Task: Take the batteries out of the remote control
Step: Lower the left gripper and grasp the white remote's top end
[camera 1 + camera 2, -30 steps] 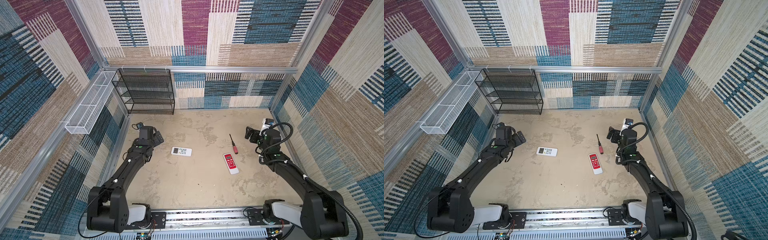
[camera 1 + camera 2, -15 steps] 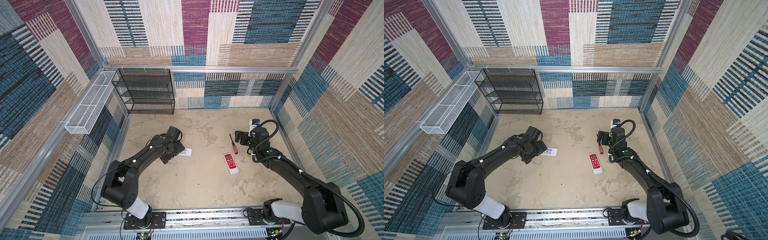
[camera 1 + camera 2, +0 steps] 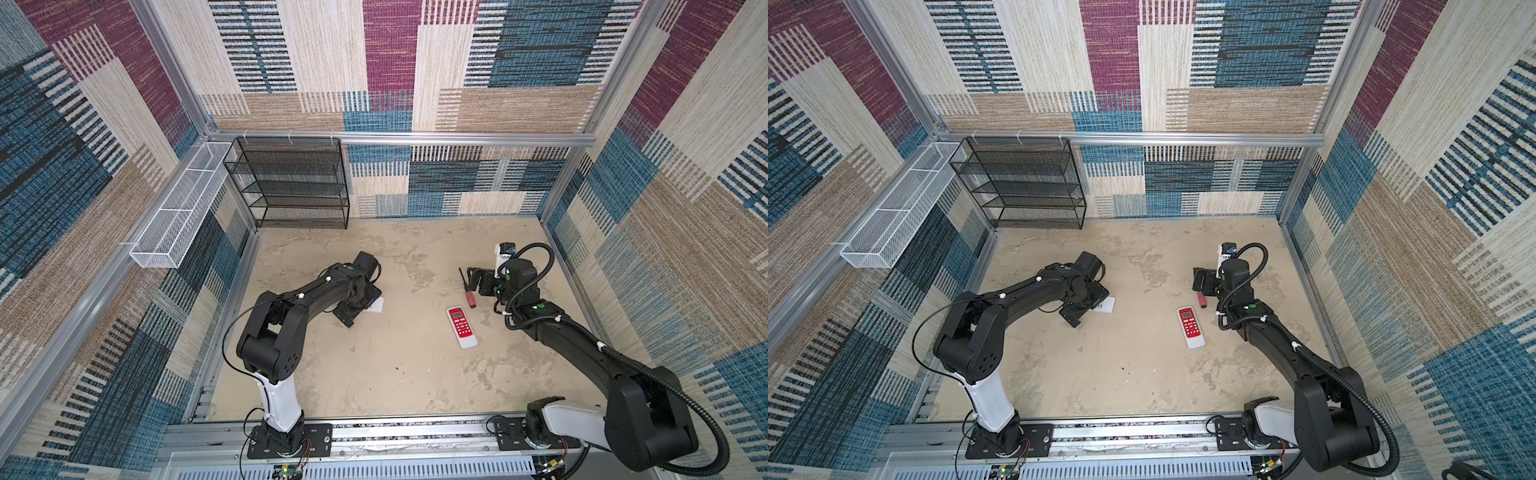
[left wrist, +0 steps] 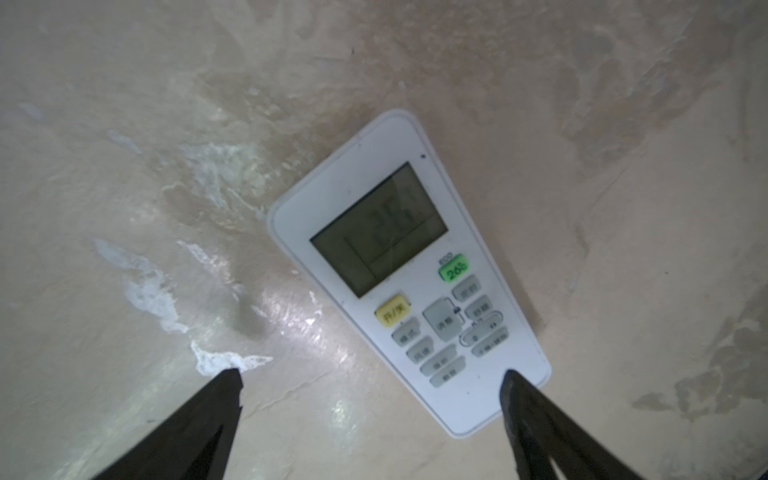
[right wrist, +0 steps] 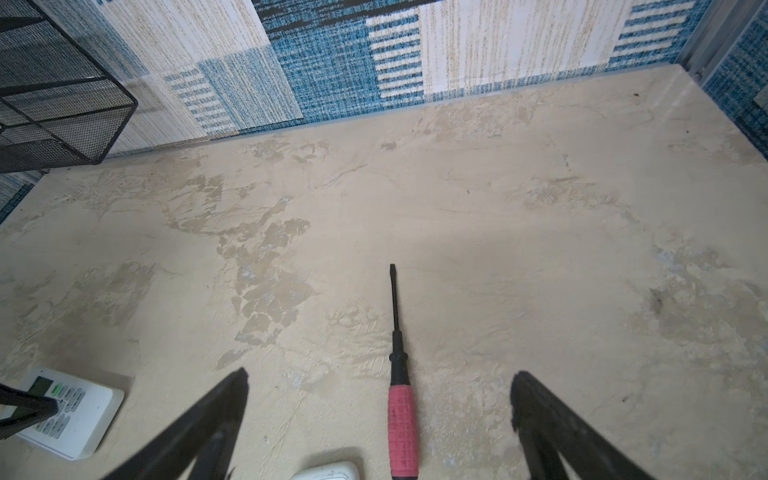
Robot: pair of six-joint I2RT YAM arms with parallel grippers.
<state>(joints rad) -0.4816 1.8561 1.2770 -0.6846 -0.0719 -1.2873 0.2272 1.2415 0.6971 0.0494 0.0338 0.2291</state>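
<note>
No batteries show; they are likely inside the white remote, mid-frame. It looks light, hard, slippery: pinch its long sides. The left gripper and right gripper are spread wide, empty.

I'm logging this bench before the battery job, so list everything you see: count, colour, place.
white remote: one, white, face up, left of centre
red remote: one, red face, white body, face up, right of centre
screwdriver: one, red handle, black shaft, just behind red remote
mesh rack: one, black, back left corner
wire basket: one, white, left wall
table: one, beige
batteries: none visible
left gripper: open, over white remote
right gripper: open, over screwdriver
</note>
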